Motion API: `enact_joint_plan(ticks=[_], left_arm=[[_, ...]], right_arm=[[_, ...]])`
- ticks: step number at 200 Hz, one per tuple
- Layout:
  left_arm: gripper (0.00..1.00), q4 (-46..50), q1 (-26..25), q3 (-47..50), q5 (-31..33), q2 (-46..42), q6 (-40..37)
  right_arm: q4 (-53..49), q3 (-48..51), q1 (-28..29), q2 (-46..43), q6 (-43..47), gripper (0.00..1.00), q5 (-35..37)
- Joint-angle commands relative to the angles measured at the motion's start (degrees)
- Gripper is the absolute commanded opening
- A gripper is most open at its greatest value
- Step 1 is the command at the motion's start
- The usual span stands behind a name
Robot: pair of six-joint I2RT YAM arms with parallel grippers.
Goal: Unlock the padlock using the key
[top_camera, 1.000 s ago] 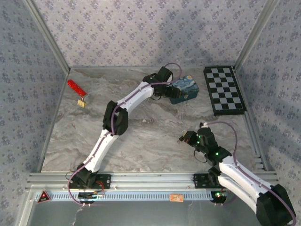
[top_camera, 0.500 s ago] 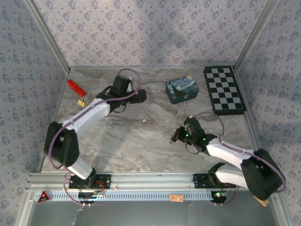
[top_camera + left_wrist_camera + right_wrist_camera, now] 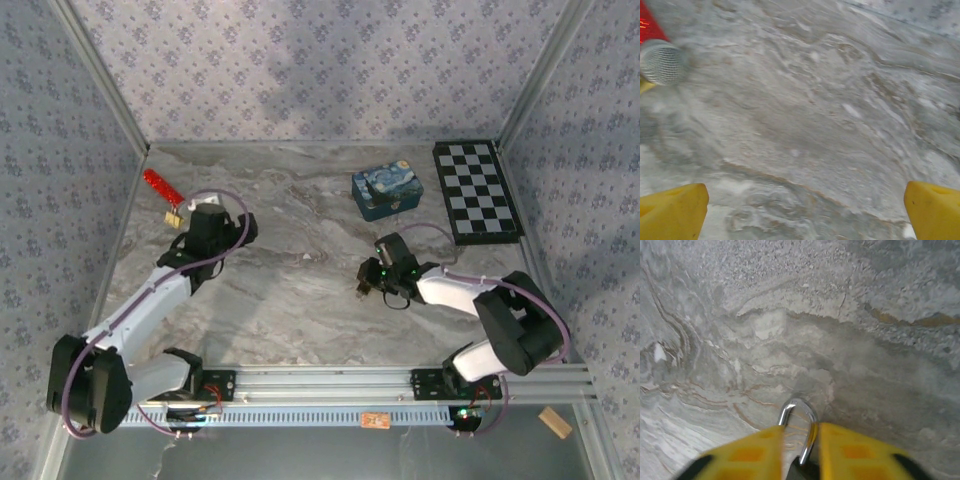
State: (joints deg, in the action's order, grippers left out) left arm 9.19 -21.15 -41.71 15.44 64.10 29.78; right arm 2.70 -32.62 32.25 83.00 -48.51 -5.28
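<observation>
The padlock [image 3: 360, 291] lies on the marble table just right of centre. In the right wrist view its silver shackle [image 3: 796, 401] shows face-on between my yellow fingers. My right gripper [image 3: 801, 432] [image 3: 370, 286] straddles it with the jaws a little apart, close on both sides. The key, a small gold piece [image 3: 174, 218] on a red strip [image 3: 158, 183], lies at the far left. My left gripper [image 3: 203, 220] hovers just right of it, open wide and empty. In the left wrist view the red strip [image 3: 649, 25] is at the top left, far from my left gripper [image 3: 805, 210].
A blue painted box [image 3: 387, 193] stands at the back, right of centre. A checkerboard [image 3: 476, 190] lies at the back right. Patterned walls with metal posts close in three sides. A small wooden block [image 3: 550, 422] lies beyond the near rail.
The left arm swung away from the blue box, leftward toward the key, and opened fully. The right arm carried the padlock leftward; its jaws went from shut to slightly apart.
</observation>
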Motion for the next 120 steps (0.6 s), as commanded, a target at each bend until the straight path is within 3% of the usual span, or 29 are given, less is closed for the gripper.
enact_joint_plan(ticks=[1,21,34,46,78,97,109,120], left_arm=[[1.00,-1.2,1.5,1.7,8.8,-2.3,-2.1],[1.00,-3.8,3.9,3.6,16.6,-4.2,-5.2],[1.00,-11.9,5.9,6.7,20.1,-4.5,-11.2],[1.00,-19.9,8.3,9.7,20.9,-3.7,-17.1],[1.00,-36.2,14.4,14.0,15.3,4.7,-24.6],[1.00,-47.0,15.0,16.4,12.4,10.9,-29.5],[1.00,-44.3,15.5,15.2,5.9,10.9,-29.3],[1.00,-44.9,15.4,15.7,1.2,10.9,-31.5]], right_arm=[[-6.7,-1.8,-0.7,-3.2,5.1,0.73,3.3],[-12.9,-3.8,-3.1,-9.5,11.9,0.80,6.3],[-15.5,-5.9,-5.3,-14.5,18.2,0.93,9.2],[-15.4,-7.1,-6.9,-18.9,23.8,0.98,15.5],[-1.6,-2.7,-12.3,-26.0,44.7,1.00,29.7],[3.0,-0.3,-20.2,-23.7,45.3,1.00,27.4],[10.4,2.2,-23.0,-20.4,48.4,1.00,30.0],[16.3,4.3,-25.5,-18.1,49.4,1.00,26.6]])
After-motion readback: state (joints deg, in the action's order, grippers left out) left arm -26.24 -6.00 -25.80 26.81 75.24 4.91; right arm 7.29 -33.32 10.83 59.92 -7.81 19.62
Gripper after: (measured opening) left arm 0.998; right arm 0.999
